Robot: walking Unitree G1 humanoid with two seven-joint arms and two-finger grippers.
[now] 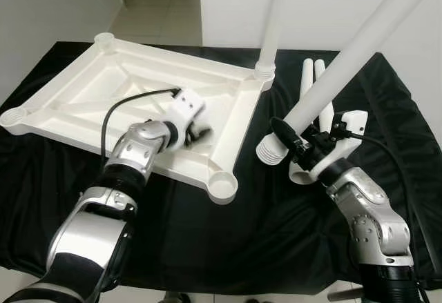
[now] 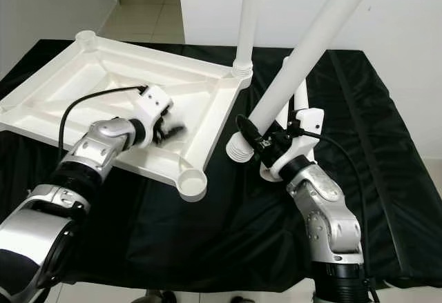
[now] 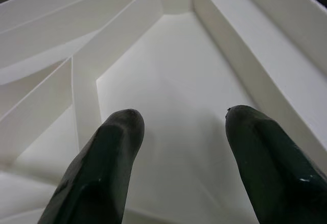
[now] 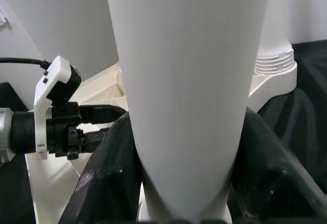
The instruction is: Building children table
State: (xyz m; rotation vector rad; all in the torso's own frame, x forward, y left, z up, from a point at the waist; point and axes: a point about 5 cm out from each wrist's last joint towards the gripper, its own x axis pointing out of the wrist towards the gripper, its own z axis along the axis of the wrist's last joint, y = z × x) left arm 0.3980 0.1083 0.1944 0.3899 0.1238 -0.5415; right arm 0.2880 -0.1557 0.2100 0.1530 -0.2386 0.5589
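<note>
Tabletop point(image 1: 83, 89) lies inverted on black cloth point(image 1: 228, 241), one leg point(image 1: 271, 20) fitted. Right gripper point(image 1: 293, 144) pinches loose leg point(image 1: 345, 61); left gripper point(image 1: 197, 132), jaws spread, rests inside. Angled entry risks cross-threading corner socket point(image 1: 222, 186).

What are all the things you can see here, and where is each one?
Table top: one, white, upside down on the cloth, robot's left.
Fitted leg: one, white, upright in the far corner socket.
Held leg: one, white, tilted, threaded end low near the table top's edge.
Spare legs: two, white, lying on the cloth behind the held leg.
Cloth: one, black, under everything.
Left gripper: jaws open, inside the table top.
Right gripper: jaws shut on the held leg.
</note>
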